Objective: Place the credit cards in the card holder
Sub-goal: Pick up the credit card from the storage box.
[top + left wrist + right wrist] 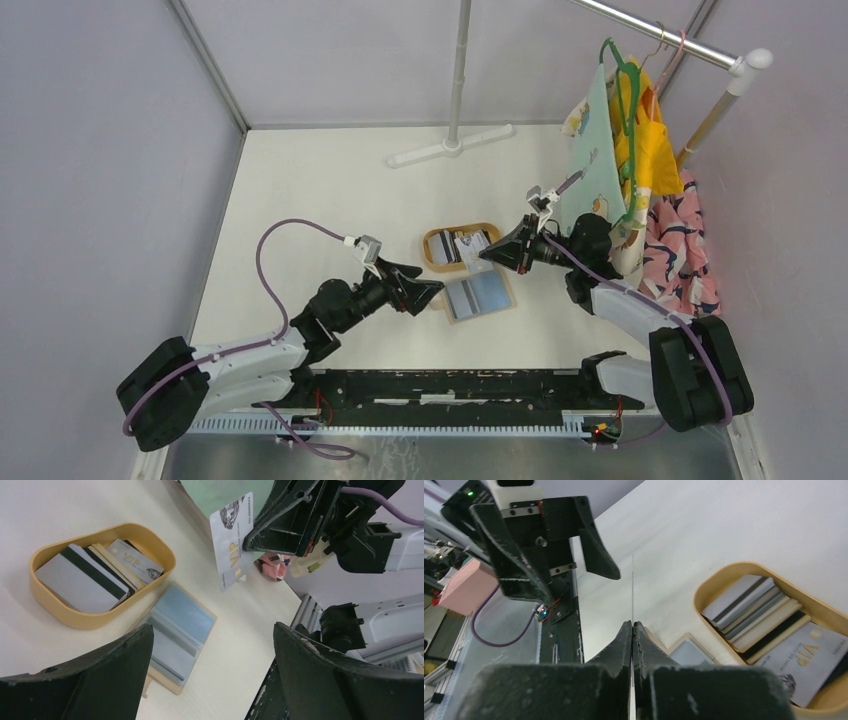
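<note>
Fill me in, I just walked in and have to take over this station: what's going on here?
The right arm's fingers are shut on a white VIP card, holding it upright near the tray. The other cards lie stacked in that tray. The card holder lies open on the table beside it, with no card visibly inside. The left arm's fingers are open by the card holder, holding nothing.

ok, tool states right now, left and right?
Left tool: open, holding nothing.
Right tool: shut on a white VIP card.
</note>
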`<move>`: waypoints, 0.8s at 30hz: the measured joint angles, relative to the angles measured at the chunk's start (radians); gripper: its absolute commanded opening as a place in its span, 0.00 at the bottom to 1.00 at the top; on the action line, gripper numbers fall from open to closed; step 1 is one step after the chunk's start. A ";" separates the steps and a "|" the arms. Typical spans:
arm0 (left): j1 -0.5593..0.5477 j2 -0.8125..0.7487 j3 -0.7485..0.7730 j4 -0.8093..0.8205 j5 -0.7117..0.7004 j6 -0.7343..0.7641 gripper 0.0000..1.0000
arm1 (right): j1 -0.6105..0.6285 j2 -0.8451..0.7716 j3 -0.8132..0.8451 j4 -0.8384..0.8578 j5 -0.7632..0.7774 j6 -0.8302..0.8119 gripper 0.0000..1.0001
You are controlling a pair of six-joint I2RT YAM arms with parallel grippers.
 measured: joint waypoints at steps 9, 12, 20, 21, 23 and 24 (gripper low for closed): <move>0.062 0.199 -0.002 0.279 0.183 -0.075 0.78 | 0.082 0.000 0.000 0.071 -0.064 0.018 0.00; 0.062 0.246 -0.002 0.329 0.211 -0.084 0.71 | 0.106 0.001 0.000 0.080 -0.077 0.019 0.00; 0.063 0.289 0.000 0.403 0.250 -0.090 0.51 | 0.149 0.025 0.000 0.084 -0.093 0.012 0.01; 0.063 0.292 0.002 0.408 0.258 -0.091 0.46 | 0.153 0.028 0.000 0.083 -0.094 0.010 0.01; 0.062 0.302 0.007 0.422 0.273 -0.091 0.29 | 0.161 0.036 0.000 0.076 -0.095 0.001 0.01; 0.062 0.306 0.010 0.425 0.280 -0.093 0.15 | 0.165 0.039 0.000 0.071 -0.096 -0.005 0.02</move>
